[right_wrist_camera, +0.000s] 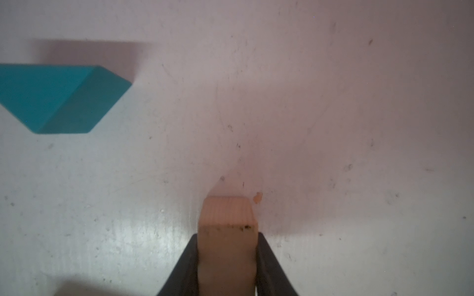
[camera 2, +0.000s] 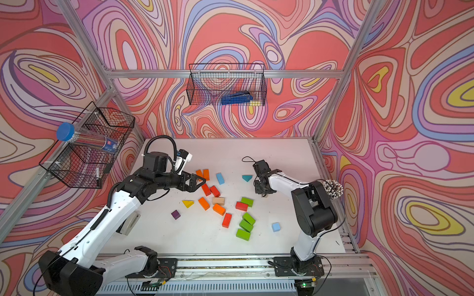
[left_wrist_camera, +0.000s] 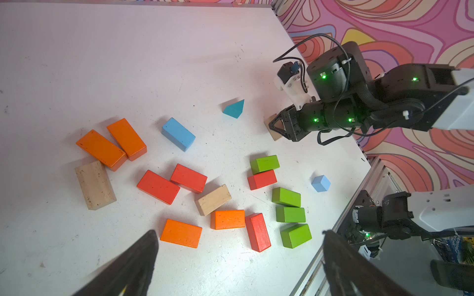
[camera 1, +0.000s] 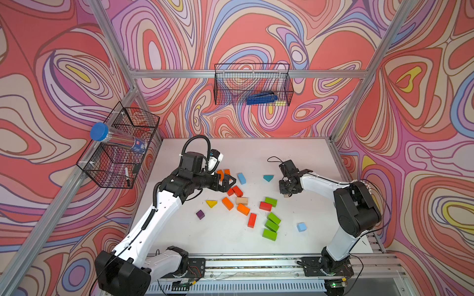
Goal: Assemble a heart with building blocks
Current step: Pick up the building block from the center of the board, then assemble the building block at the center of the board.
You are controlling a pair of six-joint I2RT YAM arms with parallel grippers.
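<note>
My right gripper (right_wrist_camera: 227,234) is shut on a plain wood block (right_wrist_camera: 227,220), low over the white table (camera 1: 320,164) at the right; the teal wedge (right_wrist_camera: 59,100) lies beside it. In a top view this gripper (camera 1: 287,193) points down, the block barely showing. My left gripper (camera 1: 227,180) stands open with nothing between its fingers, over two orange bricks (camera 1: 223,172). The other building blocks lie scattered mid-table: red bricks (camera 1: 237,191), green bricks (camera 1: 273,218), a light blue brick (camera 1: 241,178), a yellow wedge (camera 1: 211,203), a purple cube (camera 1: 200,214).
A wire basket (camera 1: 289,84) on the back wall holds a blue stapler (camera 1: 260,98). Another basket (camera 1: 120,164) on the left wall carries a blue-capped tube (camera 1: 98,131). A light blue cube (camera 1: 301,227) sits alone at the front right. A metal rail (camera 1: 256,264) runs along the front.
</note>
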